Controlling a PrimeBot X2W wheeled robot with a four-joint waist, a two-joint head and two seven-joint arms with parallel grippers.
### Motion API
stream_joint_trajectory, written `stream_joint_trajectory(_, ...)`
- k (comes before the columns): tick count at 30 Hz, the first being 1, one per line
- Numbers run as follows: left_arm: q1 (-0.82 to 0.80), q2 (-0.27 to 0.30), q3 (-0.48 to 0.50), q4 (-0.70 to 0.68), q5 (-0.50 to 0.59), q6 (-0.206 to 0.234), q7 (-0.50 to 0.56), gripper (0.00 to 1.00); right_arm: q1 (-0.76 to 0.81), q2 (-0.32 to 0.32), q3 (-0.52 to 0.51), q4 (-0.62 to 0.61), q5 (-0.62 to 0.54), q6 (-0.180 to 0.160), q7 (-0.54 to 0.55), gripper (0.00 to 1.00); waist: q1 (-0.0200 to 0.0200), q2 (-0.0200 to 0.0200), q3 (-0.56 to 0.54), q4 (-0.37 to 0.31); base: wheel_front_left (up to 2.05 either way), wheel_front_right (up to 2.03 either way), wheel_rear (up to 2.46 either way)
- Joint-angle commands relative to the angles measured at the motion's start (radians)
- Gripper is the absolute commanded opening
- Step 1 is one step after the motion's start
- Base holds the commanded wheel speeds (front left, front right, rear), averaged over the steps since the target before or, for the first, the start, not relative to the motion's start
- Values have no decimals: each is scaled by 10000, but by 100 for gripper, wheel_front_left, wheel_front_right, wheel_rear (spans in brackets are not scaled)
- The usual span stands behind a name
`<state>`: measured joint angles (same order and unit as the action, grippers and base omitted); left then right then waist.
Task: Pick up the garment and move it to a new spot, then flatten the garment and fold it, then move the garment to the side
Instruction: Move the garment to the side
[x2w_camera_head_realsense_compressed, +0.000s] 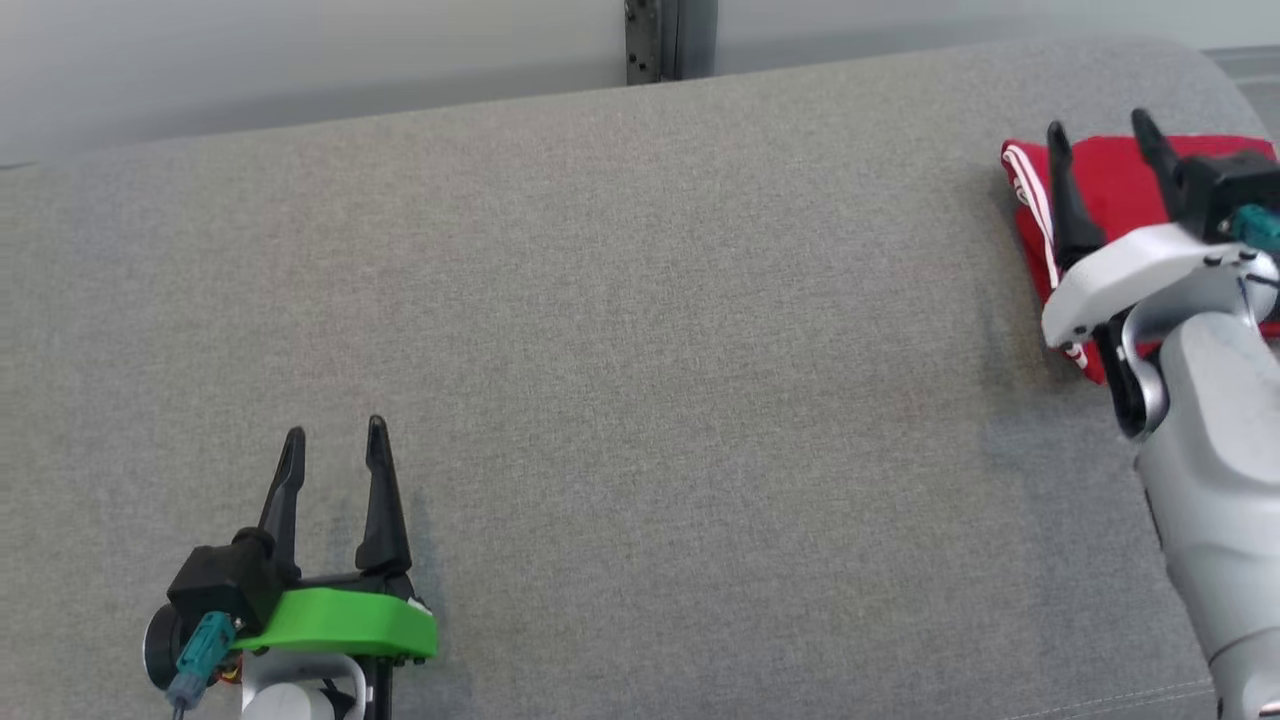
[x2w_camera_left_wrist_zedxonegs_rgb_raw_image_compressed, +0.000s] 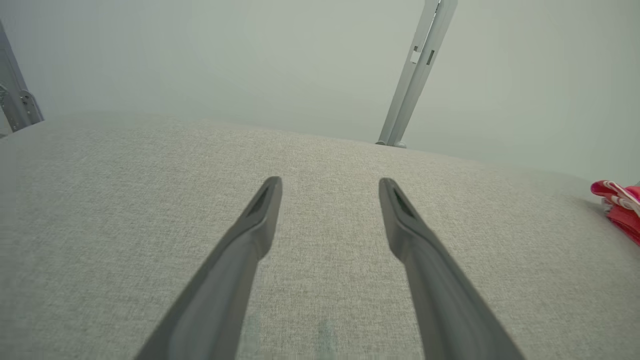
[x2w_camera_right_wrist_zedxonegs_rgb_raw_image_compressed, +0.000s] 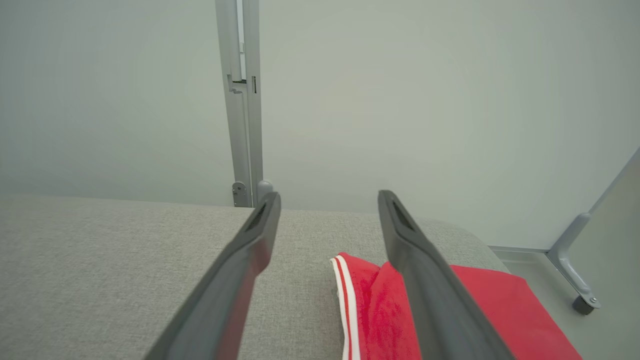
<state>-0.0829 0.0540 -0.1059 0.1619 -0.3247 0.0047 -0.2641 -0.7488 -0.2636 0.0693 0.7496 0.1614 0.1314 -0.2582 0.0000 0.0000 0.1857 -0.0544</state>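
I am looking down on the grey fabric-covered bench (x2w_camera_head_realsense_compressed: 640, 380), and the red garment (x2w_camera_head_realsense_compressed: 1115, 185) is lying folded at its far right end, close to the rounded corner, with its white-striped edge (x2w_camera_head_realsense_compressed: 1030, 190) facing the middle of the bench.

The right tool (x2w_camera_head_realsense_compressed: 1098, 120) is hanging over that garment with its two dark fingers spread wide and nothing gripped between them. In the right wrist view, the right tool (x2w_camera_right_wrist_zedxonegs_rgb_raw_image_compressed: 329, 195) is pointing toward the pale wall (x2w_camera_right_wrist_zedxonegs_rgb_raw_image_compressed: 425, 100). One finger (x2w_camera_right_wrist_zedxonegs_rgb_raw_image_compressed: 430, 280) is crossing in front of the garment (x2w_camera_right_wrist_zedxonegs_rgb_raw_image_compressed: 515, 305), while the other is sitting over bare bench fabric beside the striped edge (I cannot tell whether either finger is brushing the cloth underneath).

The left tool (x2w_camera_head_realsense_compressed: 335, 428) is sitting well apart from all this, at the near left of the bench, on its green wrist mount (x2w_camera_head_realsense_compressed: 340, 620). Its fingers are spread wide too and are holding nothing. In the left wrist view, the left tool (x2w_camera_left_wrist_zedxonegs_rgb_raw_image_compressed: 330, 181) is opening onto plain grey fabric, and the garment (x2w_camera_left_wrist_zedxonegs_rgb_raw_image_compressed: 620, 207) is showing as a small red bundle at the far right edge.

A grey metal post (x2w_camera_head_realsense_compressed: 660, 40) is standing behind the bench against the wall.
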Motion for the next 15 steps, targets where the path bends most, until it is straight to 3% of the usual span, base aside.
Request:
stream_joint_trajectory(1, 222, 0, 57, 4, -71, 79, 5, 100, 573, 179, 78, -348, 117, -15, -69, 100, 0, 0, -818, 176, 0, 0, 0)
stream_joint_trajectory(5, 535, -7, 89, -34, -6, 170, 5, 100, 2014, 634, -249, -1733, 217, -15, -67, 100, 0, 0, -1164, 336, 0, 0, 0)
stream_joint_trajectory(10, 1026, -9, 50, -58, 394, 338, 5, 100, 4038, 1522, -786, -3568, -273, -15, -65, 100, 0, 0, -1434, 531, 0, 0, 0)
stream_joint_trajectory(15, 1371, -21, 23, -111, 470, 465, 5, 100, 5582, 2012, -803, -4791, -755, -15, -66, 100, 0, 0, -1512, 672, 0, 0, 0)
